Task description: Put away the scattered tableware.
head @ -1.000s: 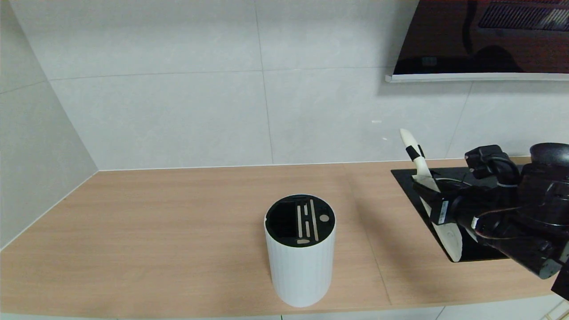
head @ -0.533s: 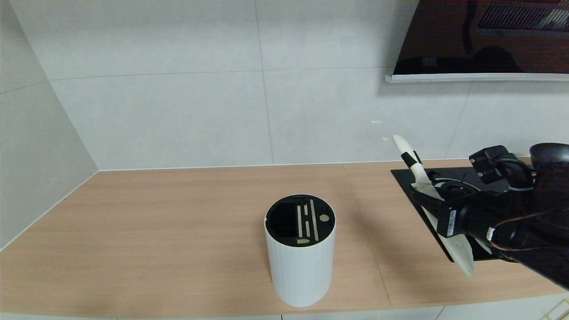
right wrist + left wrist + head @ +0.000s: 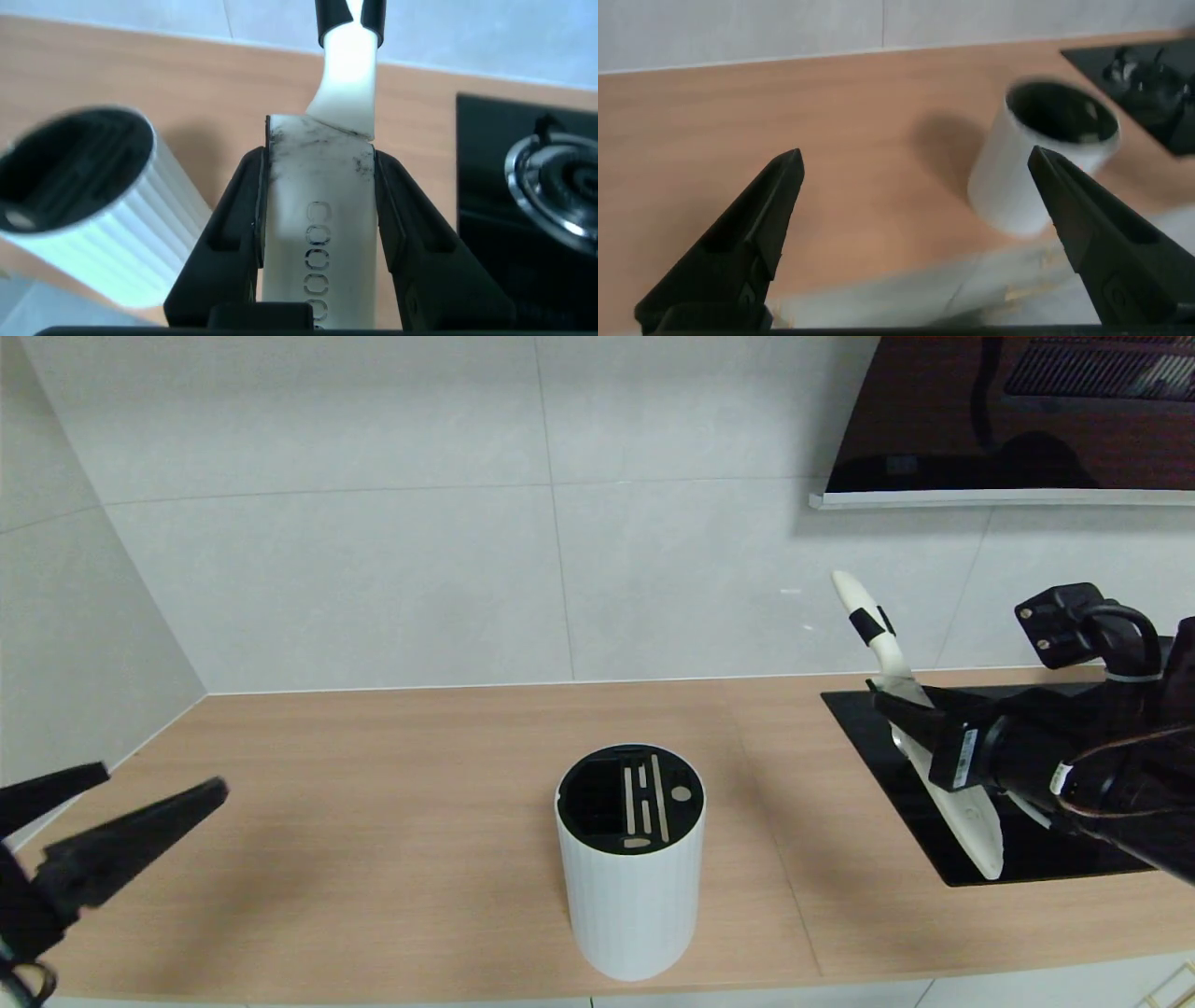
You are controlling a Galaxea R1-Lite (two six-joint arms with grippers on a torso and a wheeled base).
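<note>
1. At the right, over the black glass hob [image 3: 854, 714]: right tool [image 3: 901, 719], closed tight on a white-bladed, cream-handled knife [image 3: 887, 655] with a black band round the handle.
2. From the right wrist view: blade of the knife [image 3: 318, 224] seated between the two black fingers of the right tool [image 3: 320, 177], gripped close to where blade meets handle, a row of small oval marks down the flat.
3. Knife carried in the air at a tilt: handle up and toward the wall, blade sloping down toward the near side, tip low over the front part of the hob. Cannot tell whether the tip touches the glass.
4. Near the middle of the pale wood worktop [image 3: 373, 784], close to its front edge: white ribbed cylindrical holder [image 3: 635, 896], upright, just left of the hob and well apart from the knife. Black top cut with one large square opening, several narrow slots and a small round hole.
5. At the far left, above the left end of the worktop: left tool [image 3: 161, 779], fingers spread wide, nothing between them.
6. From the left wrist view: left tool [image 3: 913, 159] gaping over bare wood, holder [image 3: 1022, 187] farther off beside one finger.
7. From the right wrist view: holder [image 3: 84, 224] off to one side of the blade, hob [image 3: 486, 187] with a burner ring to the other.
8. Behind: pale grey tiled wall [image 3: 373, 523]; dark glossy range hood [image 3: 1008, 420] high at the right.
</note>
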